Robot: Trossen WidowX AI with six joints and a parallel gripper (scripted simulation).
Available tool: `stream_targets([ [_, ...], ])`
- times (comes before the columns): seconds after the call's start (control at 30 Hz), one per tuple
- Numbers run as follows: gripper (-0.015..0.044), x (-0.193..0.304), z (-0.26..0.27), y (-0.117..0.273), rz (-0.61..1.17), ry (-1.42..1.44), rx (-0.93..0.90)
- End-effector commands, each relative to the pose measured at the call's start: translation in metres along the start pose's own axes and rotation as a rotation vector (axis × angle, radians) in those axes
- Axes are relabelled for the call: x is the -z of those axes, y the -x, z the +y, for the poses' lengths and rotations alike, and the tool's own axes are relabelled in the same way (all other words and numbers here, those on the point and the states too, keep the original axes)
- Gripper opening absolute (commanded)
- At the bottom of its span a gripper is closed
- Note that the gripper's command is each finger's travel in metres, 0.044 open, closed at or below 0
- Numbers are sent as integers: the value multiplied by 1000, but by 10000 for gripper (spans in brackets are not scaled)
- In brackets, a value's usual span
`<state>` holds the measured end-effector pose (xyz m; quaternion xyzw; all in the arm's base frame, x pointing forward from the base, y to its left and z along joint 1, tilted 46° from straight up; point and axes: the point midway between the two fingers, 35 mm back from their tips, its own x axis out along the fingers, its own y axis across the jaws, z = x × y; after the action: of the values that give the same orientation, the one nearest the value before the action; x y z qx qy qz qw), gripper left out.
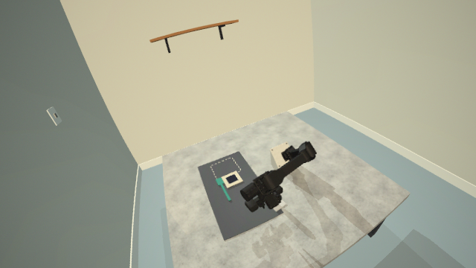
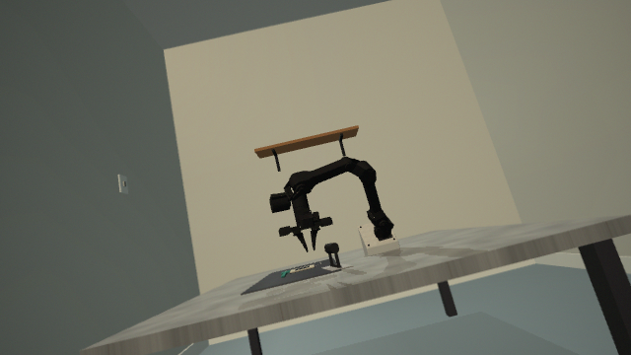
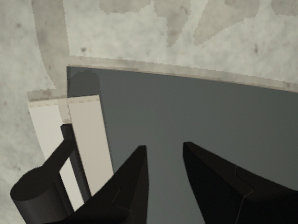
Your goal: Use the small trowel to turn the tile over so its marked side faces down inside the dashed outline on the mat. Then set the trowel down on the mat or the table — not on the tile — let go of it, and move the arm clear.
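Observation:
My gripper (image 2: 311, 249) (image 3: 164, 151) is empty, its fingertips apart above the mat (image 1: 238, 223) (image 3: 225, 110); the arm hides them in the top view. The trowel (image 1: 280, 207) (image 2: 331, 248) (image 3: 92, 135), a pale flat blade with a black upright handle, stands at the mat's near right corner, beside the fingers and not between them. The pale tile (image 1: 226, 183) (image 2: 307, 268) lies flat with its dark marked square up. It is at the near side of the dashed outline (image 1: 222, 161), mostly outside it; that side of the outline is partly hidden.
A green long-handled tool (image 1: 225, 192) (image 2: 285, 273) lies on the mat, its head against or very near the tile's left side. The arm's pale base block (image 1: 276, 155) (image 2: 380, 247) is on the table right of the mat. A wooden shelf (image 1: 195, 30) (image 2: 306, 141) is on the wall behind.

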<state>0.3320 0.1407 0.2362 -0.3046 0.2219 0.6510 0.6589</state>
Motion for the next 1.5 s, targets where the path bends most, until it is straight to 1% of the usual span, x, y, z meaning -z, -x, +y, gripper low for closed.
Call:
stream_targets([
  [0.0, 100, 0, 0, 0, 0, 0, 0],
  [0.23, 100, 0, 0, 0, 0, 0, 0],
  [0.37, 0, 0, 0, 0, 0, 0, 0],
  [0.9, 0, 0, 0, 0, 0, 0, 0],
  [1.1, 153, 2, 1, 1, 1, 0, 0],
  [1.23, 258, 38, 32, 15, 10, 5, -5],
  [1.27, 270, 47, 42, 18, 10, 6, -6],
  [1.4, 270, 79, 83, 26, -1, 12, -8],
  [1.47, 270, 83, 91, 26, -4, 13, -7],
])
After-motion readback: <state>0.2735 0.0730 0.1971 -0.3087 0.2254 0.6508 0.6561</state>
